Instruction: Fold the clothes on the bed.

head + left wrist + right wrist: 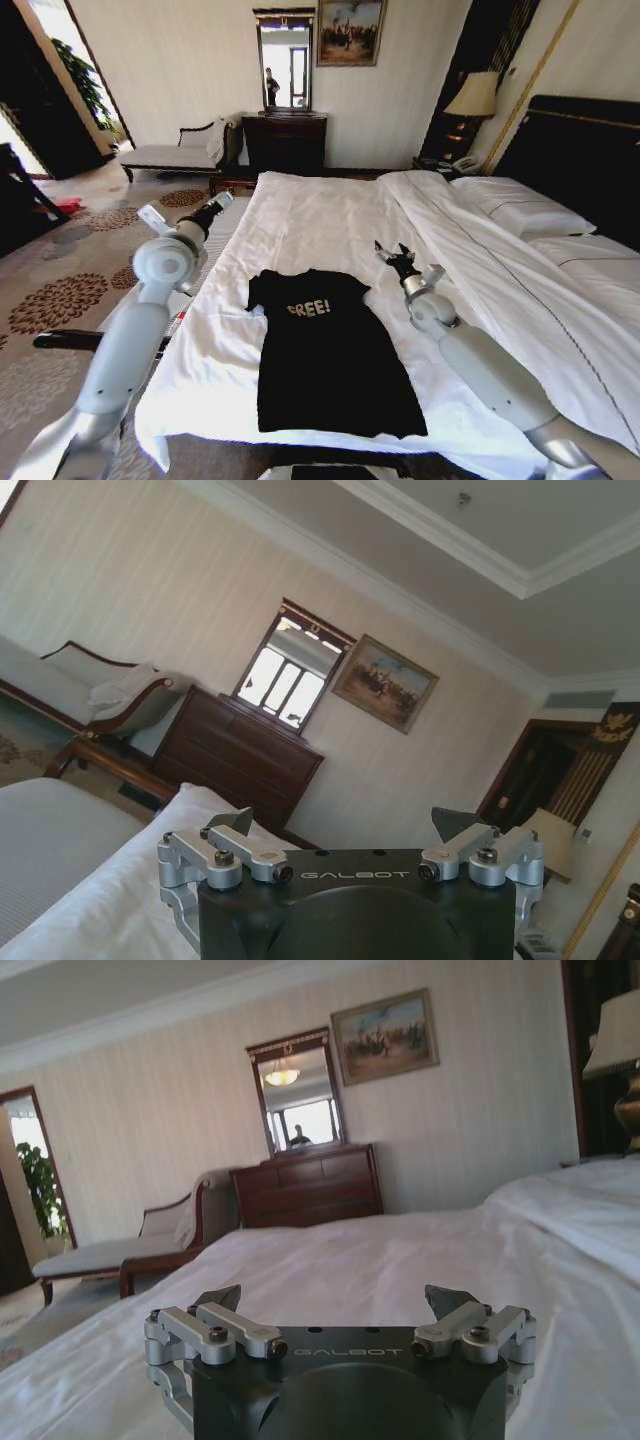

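Observation:
A black short-sleeved T-shirt, the clothes (330,360), lies flat on the white bed (320,215) near its foot, with "FREE!" in pale letters on the chest. My left gripper (222,203) hovers raised over the bed's left edge, up and to the left of the shirt's left sleeve. Its fingers (232,823) stand wide apart, holding nothing. My right gripper (392,254) hangs low over the sheet just right of the shirt's right sleeve. It is open too (335,1300) and empty.
The white duvet (500,260) is folded back along the bed's right side, with pillows (520,205) before the dark headboard (590,160). A dark dresser (285,140) and a chaise (175,150) stand beyond. Patterned carpet (60,290) lies to the left.

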{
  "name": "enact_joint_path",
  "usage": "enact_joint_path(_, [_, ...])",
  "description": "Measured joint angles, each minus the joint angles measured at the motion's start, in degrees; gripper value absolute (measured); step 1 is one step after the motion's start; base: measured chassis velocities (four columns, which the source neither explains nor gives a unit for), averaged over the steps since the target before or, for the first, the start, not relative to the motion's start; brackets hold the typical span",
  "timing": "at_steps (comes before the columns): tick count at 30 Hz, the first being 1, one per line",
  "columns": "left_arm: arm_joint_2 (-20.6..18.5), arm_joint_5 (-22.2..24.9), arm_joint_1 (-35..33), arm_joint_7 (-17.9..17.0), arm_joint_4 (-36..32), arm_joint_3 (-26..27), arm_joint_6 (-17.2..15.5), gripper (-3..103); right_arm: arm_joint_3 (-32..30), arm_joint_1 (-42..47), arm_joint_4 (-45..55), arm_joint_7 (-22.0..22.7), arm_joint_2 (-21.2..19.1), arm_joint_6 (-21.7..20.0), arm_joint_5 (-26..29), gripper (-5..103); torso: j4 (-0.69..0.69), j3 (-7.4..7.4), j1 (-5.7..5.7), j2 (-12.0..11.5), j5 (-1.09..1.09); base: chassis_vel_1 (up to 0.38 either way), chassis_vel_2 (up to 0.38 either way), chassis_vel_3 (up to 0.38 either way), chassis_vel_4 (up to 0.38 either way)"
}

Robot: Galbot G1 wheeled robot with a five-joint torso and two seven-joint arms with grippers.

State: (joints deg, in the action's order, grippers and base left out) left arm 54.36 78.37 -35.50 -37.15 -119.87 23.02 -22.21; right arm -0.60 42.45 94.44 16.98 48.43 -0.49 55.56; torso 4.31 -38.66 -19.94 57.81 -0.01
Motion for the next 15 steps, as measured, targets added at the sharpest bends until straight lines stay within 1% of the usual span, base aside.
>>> enact_joint_path(1, [0.0,0.0,0.0,0.0,0.0,0.0,0.0,100,0.0,0.0,0.0,0.0,0.0,0.0,0.0,99,0.00,0.00,0.00,0.0,0.00,0.000,0.000,0.000,0.000])
enact_joint_path(2, [-0.4,0.3,-0.7,0.0,-1.4,0.6,-0.2,100,1.1,-0.3,0.4,1.0,0.2,-1.1,1.0,100,0.00,-0.01,-0.01,0.0,-0.01,0.000,0.000,0.000,0.000])
enact_joint_path(4, [-1.1,1.0,-2.5,0.0,-4.1,2.3,-0.7,100,4.1,-1.9,1.3,4.5,1.2,-3.4,3.9,100,0.00,-0.01,-0.01,0.0,-0.01,0.000,0.000,0.000,0.000])
enact_joint_path(5, [-1.1,1.0,-2.5,0.0,-4.1,2.3,-0.7,100,4.1,-1.9,1.3,4.5,1.2,-3.4,3.9,100,0.00,-0.01,-0.01,0.0,-0.01,0.000,0.000,0.000,0.000])
enact_joint_path(9, [-2.3,1.3,-4.5,-0.1,-5.9,4.3,-1.3,100,9.9,-5.9,0.4,11.0,3.7,-7.3,7.0,100,-0.01,-0.01,-0.01,0.0,0.00,0.000,0.000,0.000,0.000])
enact_joint_path(10, [-2.3,1.3,-4.5,-0.1,-5.9,4.3,-1.3,100,9.9,-5.9,0.4,11.0,3.7,-7.3,7.0,100,-0.01,-0.01,-0.01,0.0,0.00,0.000,0.000,0.000,0.000])
enact_joint_path(11, [-2.6,1.4,-4.9,-0.2,-6.0,4.8,-1.5,100,11.4,-7.0,-0.5,13.2,4.5,-8.7,7.6,100,-0.01,-0.01,-0.02,0.0,-0.01,0.000,0.000,0.000,0.000])
enact_joint_path(12, [-2.7,1.4,-5.0,-0.3,-6.0,5.0,-1.5,100,11.9,-7.4,-0.9,14.1,4.8,-9.3,7.9,100,-0.02,-0.01,-0.02,0.0,-0.01,0.000,0.000,0.000,0.000])
enact_joint_path(13, [-2.8,1.4,-5.3,-0.3,-6.1,5.3,-1.6,100,12.8,-8.1,-1.8,16.2,5.4,-10.7,8.6,100,-0.01,-0.02,-0.02,0.0,-0.01,0.000,0.000,0.000,0.000])
enact_joint_path(15, [-3.0,1.4,-6.2,-0.5,-6.6,6.0,-2.0,100,14.4,-9.4,-4.4,21.1,6.8,-14.6,10.3,100,0.00,-0.02,-0.03,0.0,0.00,0.000,0.000,0.000,0.000])
